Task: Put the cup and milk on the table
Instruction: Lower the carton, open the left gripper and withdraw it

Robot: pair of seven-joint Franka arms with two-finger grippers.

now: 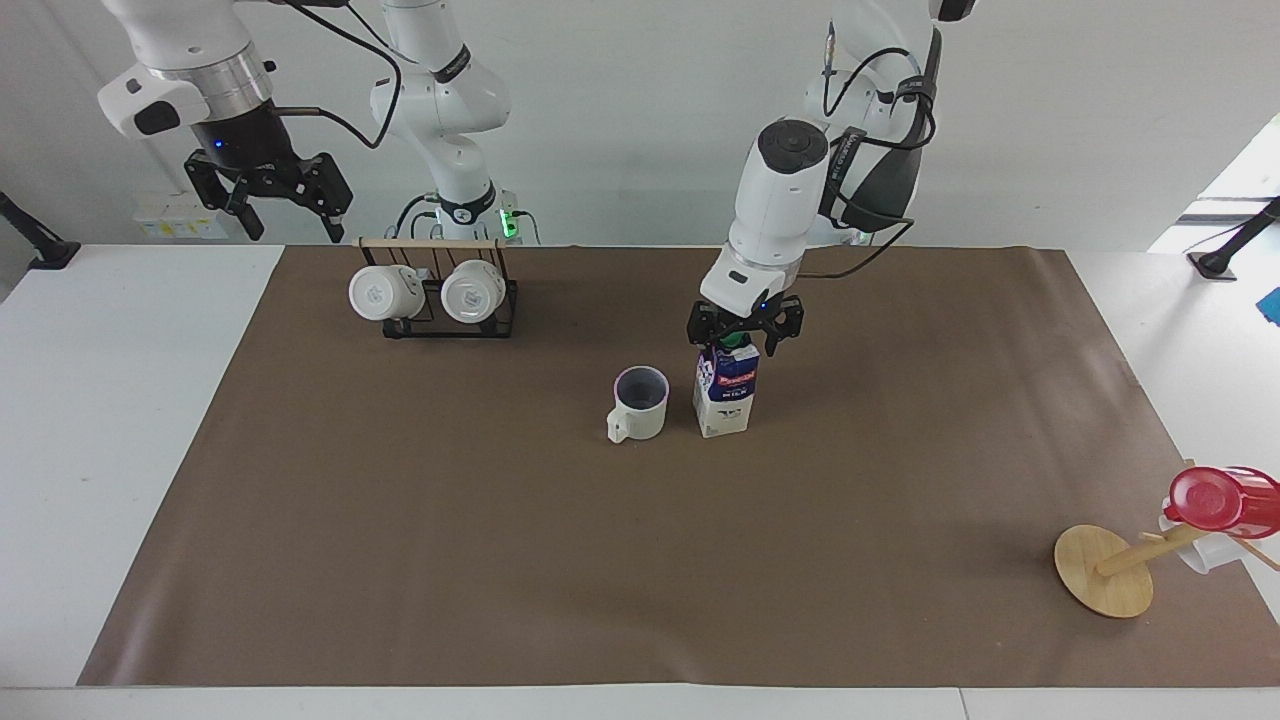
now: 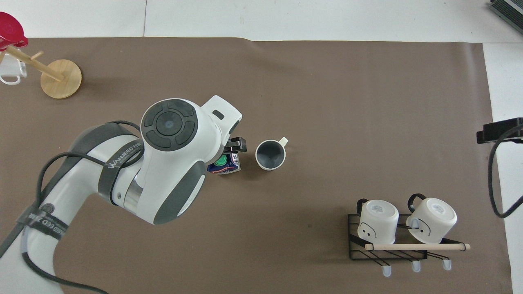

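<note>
Black left claw (image 1: 744,338): spread apart, just over the green cap of the milk, gripping nothing.
Milk (image 1: 728,391): a small blue-and-white carton with a red label band, upright on the brown sheet (image 1: 500,560) near the middle of the desk (image 1: 120,400).
Cup (image 1: 638,403): cream-white, greyish-purple inside, upright just beside the milk toward the right arm's end, not touching it; its loop handle points away from the robots.
Right claw (image 1: 282,200): fingers splayed and empty, hanging high in the air at the right arm's end, above the desk's edge by the wire rack; that arm waits.
Wire rack (image 1: 450,305): black, with a wooden rail on top, nearer to the robots than the cup; two white mugs (image 1: 430,292) lie in it on their sides, printed bases facing out.
Wooden stand (image 1: 1105,570): round disc base with a slanted post, at the left arm's end, farther from the robots than the milk; a red translucent cup (image 1: 1222,500) hangs on the post.
</note>
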